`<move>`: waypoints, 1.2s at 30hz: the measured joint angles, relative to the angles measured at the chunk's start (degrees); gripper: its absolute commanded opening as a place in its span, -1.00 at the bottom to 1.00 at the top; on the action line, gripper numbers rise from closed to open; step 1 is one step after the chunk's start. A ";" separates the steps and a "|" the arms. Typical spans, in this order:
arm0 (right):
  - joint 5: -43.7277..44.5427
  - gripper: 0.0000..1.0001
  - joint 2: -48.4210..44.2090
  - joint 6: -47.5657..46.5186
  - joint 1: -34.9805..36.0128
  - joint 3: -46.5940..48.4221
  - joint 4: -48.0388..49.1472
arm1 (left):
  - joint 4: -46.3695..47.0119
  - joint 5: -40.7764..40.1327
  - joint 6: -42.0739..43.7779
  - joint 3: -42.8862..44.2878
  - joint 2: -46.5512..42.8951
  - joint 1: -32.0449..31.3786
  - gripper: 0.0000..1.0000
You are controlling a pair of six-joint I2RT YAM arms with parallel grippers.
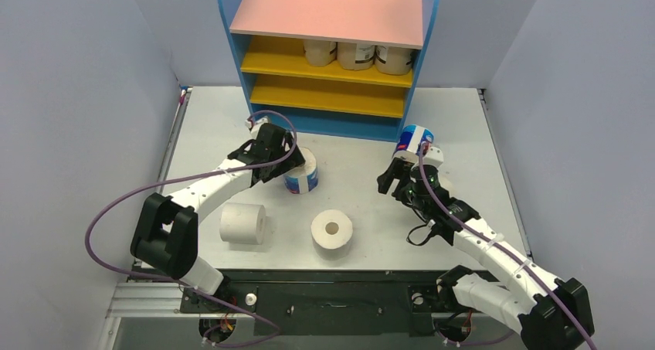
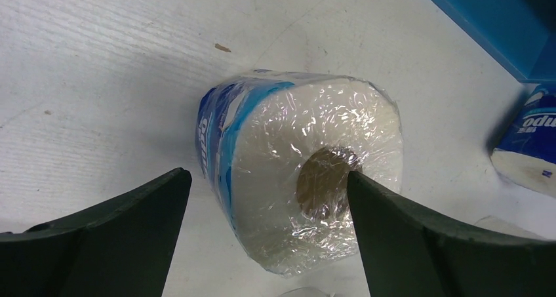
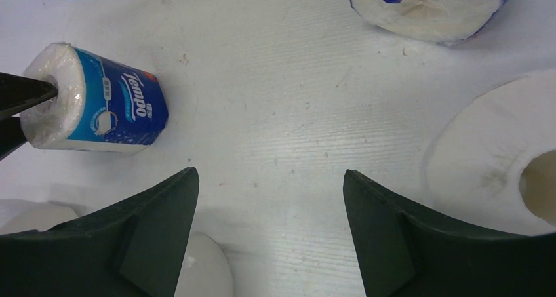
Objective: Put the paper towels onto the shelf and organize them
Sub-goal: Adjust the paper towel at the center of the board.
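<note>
Yellow upper board of the shelf (image 1: 328,16) holds three tan-wrapped rolls (image 1: 356,55), toward its right side. Before the shelf base, the left gripper (image 2: 267,176) stands open around a blue-and-white roll (image 2: 262,133), one finger at the core. The right gripper (image 3: 270,172) is open, gripping nothing. A second printed roll (image 1: 414,140) lies near the shelf's right front corner. Two white rolls (image 1: 243,222) sit farther from the shelf.

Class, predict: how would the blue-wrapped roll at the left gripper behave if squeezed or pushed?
The wrapped roll wears glossy film, so a grip may slip. It looks soft, probably denting when squeezed, and light. Standing on end, it should slide or tip rather than roll.
</note>
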 measured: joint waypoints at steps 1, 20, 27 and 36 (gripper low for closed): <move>-0.55 0.52 0.37 0.00 0.00 0.00 0.37 | 1.09 0.96 0.04 -0.70 -0.13 0.22 0.71; -13.35 0.76 9.49 -6.82 12.35 9.92 -7.63 | 9.27 11.69 -0.02 -7.54 -3.87 -0.85 0.94; -10.93 0.78 16.11 -9.64 19.02 17.62 -14.58 | 7.67 8.72 -0.24 -8.44 -10.88 0.17 0.93; -8.13 0.75 20.74 -10.62 22.97 18.58 -21.44 | 7.02 7.43 -0.28 -12.15 -17.20 1.57 0.93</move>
